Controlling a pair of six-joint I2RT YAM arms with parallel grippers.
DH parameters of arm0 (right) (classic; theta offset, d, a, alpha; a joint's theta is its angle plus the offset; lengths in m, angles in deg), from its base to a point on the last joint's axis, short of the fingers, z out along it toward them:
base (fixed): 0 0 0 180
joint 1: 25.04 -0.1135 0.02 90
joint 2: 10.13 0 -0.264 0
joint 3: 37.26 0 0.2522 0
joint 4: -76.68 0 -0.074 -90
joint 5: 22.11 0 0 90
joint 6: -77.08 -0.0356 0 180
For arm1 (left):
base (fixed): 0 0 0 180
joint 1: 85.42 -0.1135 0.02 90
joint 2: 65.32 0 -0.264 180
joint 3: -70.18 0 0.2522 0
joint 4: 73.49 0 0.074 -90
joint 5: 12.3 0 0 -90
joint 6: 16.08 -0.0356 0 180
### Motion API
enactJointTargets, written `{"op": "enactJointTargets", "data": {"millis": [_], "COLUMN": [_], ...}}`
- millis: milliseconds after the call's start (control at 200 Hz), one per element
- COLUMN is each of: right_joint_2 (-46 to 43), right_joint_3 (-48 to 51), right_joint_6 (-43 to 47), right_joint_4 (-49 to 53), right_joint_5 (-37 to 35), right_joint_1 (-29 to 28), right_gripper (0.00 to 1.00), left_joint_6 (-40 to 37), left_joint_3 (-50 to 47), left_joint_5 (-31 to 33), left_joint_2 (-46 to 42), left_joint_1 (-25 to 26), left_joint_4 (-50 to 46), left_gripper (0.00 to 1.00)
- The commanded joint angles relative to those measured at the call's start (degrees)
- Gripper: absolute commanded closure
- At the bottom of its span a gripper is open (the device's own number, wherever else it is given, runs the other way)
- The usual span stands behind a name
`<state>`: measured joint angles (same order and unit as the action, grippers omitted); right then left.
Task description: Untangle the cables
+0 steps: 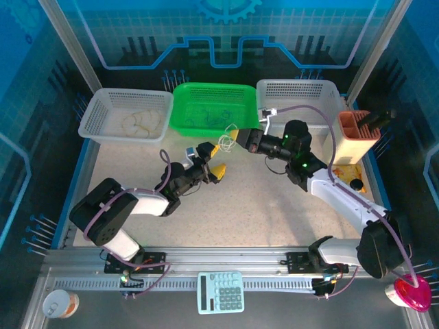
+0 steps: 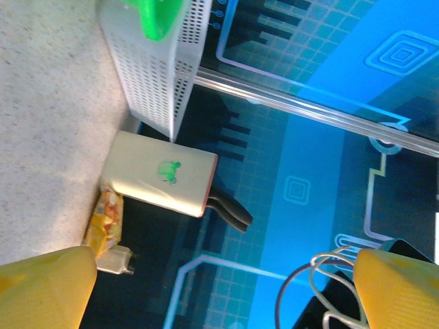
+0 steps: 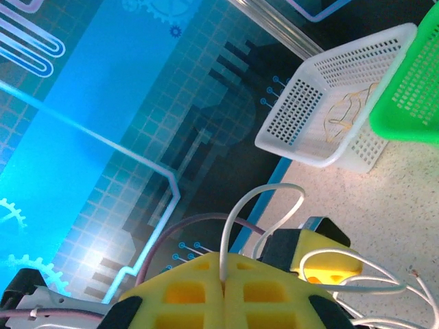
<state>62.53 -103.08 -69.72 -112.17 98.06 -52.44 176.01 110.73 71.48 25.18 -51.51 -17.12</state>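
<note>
Cables [image 1: 224, 144]: a pale loop hangs before the green basket [image 1: 206, 96], pinched in your right gripper [image 1: 235, 136], clamped shut; left gripper [image 1: 212, 160] gapes wide beside it, presumably to take the free end.

A: What closes in the desk [image 1: 274, 205]?

B: Blue panels on 3 sides. The back wall [image 1: 226, 41] is printed with pale circuit lines, a fine grid and a gear [image 1: 230, 8] at its top edge. The left wall [image 1: 27, 103] and right wall [image 1: 420, 82] carry the same pattern.

A: Any framing?

B: 2 silver posts lean up at the back corners, the left post [image 1: 72, 48] and the right post [image 1: 381, 48]. A grey slotted rail [image 1: 226, 264] runs along the near edge.

A: And the surface?

B: Pale and speckled, with a blue rim [image 1: 75, 185].

A: Light?

B: Bright and even, with soft shadows. A white glare [image 3: 89, 267] sits on 1 panel in the right wrist view.
</note>
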Motion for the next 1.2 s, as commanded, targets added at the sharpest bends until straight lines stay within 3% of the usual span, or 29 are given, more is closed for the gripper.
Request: {"op": "enactJointTargets", "data": {"millis": [0, 525, 605, 695, 875, 950, 1090, 1195], "right_joint_2": [0.58, 2.91, 3.45, 3.39, 0.4, -2.04, -8.01, -12.76], "right_joint_3": [-0.51, 6.33, 6.81, 6.95, 6.53, 6.85, 7.86, 8.1], "right_joint_6": [-0.12, -1.58, -2.15, -2.61, -1.92, -1.28, 0.06, 1.27], "right_joint_4": [-2.83, -8.29, -9.39, -10.02, -8.06, -6.17, -1.71, 2.55], "right_joint_5": [-0.79, -2.05, -1.8, -1.55, -1.15, -1.14, -1.96, -2.5], "right_joint_1": [-1.07, -1.46, -1.69, -1.71, -1.48, -1.08, 0.85, 3.54], "right_gripper": [1.0, 1.0, 1.0, 1.0, 1.0, 1.0, 1.0, 1.0], "left_joint_6": [2.26, 3.69, 3.69, 3.28, 2.68, 2.7, 2.51, 2.21], "left_joint_3": [2.47, 6.73, 7.23, 7.16, 6.1, 5.87, 5.38, 5.29], "left_joint_5": [1.24, 2.44, 2.27, 2.57, 3.93, 4.37, 4.99, 4.99], "left_joint_2": [0.04, -0.86, -0.76, -0.67, -0.67, -0.54, -0.06, 0.54], "left_joint_1": [0.62, 0.63, 0.68, 0.8, 0.83, 0.84, 0.82, 0.74], "left_joint_4": [10.2, 10.25, 10.21, 10.2, 10.21, 10.2, 10.25, 10.21], "left_gripper": [0.02, 0.01, 0.05, 0.19, 0.71, 0.87, 0.99, 1.0]}}
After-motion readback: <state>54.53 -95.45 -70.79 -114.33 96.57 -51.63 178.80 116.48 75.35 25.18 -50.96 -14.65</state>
